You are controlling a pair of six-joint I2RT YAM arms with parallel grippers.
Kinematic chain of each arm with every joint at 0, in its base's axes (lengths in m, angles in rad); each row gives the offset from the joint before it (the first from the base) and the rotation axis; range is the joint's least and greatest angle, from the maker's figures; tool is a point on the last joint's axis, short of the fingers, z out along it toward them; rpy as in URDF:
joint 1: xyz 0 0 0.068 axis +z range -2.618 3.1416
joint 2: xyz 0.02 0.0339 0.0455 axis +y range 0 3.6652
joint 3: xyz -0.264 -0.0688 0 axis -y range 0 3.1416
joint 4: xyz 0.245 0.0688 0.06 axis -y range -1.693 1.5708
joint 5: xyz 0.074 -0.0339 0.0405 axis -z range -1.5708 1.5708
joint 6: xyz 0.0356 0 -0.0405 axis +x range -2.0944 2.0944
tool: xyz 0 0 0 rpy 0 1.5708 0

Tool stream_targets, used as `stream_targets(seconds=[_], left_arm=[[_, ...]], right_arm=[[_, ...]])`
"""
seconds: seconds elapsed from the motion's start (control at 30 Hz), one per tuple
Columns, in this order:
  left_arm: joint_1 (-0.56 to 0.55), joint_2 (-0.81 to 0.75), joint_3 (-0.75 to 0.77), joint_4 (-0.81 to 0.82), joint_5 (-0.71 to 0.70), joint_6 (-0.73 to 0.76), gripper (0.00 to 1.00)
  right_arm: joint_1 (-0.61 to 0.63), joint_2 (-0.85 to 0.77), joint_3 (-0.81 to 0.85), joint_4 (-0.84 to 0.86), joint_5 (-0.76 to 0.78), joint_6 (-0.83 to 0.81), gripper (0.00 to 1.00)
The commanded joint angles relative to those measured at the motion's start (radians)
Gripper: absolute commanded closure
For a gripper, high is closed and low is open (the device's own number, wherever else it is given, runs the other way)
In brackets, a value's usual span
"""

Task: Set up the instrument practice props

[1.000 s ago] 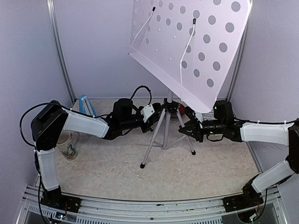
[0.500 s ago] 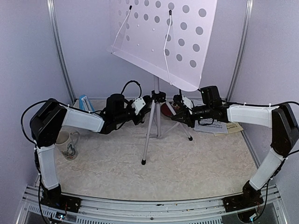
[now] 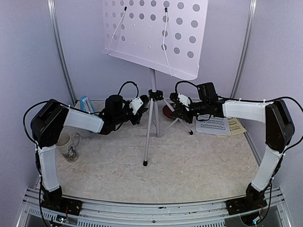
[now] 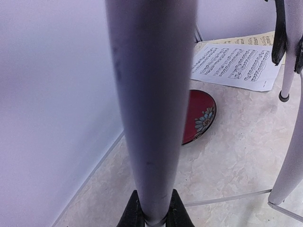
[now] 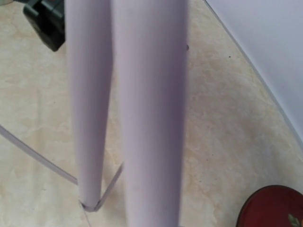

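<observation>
Wrist view shows left gripper (image 4: 152,213) pinching music stand (image 4: 151,94) leg; right gripper's (image 3: 182,112) hold I cannot tell.

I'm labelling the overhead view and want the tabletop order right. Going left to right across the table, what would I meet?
Along the table: patterned mug → blue metronome → music stand's tripod → white music sheet → yellow music sheet.
</observation>
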Motion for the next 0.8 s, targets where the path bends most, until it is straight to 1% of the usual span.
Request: stream_targets(seconds=[0.0,0.23,0.37,0.43,0.53,0.63,0.77], left_arm=[[0.074,-0.001,-0.02,0.026,-0.161,0.028,1.0],[0.049,0.019,0.038,-0.05,-0.185,0.051,1.0],[0.043,0.021,0.051,-0.064,-0.207,0.05,1.0],[0.04,0.018,0.048,-0.066,-0.209,0.047,1.0],[0.033,0.009,0.04,-0.068,-0.217,0.045,1.0],[0.023,0.003,0.026,-0.066,-0.224,0.046,1.0],[0.011,-0.002,0.019,-0.07,-0.237,0.042,1.0]], right_arm=[[-0.061,0.009,0.048,0.057,0.125,-0.016,0.95],[-0.061,0.032,0.042,0.091,0.133,-0.006,0.87],[-0.061,0.032,0.044,0.113,0.126,0.01,0.78],[-0.061,0.03,0.047,0.131,0.11,0.026,0.7],[-0.057,0.031,0.053,0.16,0.08,0.072,0.52],[-0.048,0.021,0.04,0.21,0.044,0.121,0.42],[-0.026,-0.013,-0.011,0.266,-0.003,0.158,0.2]])
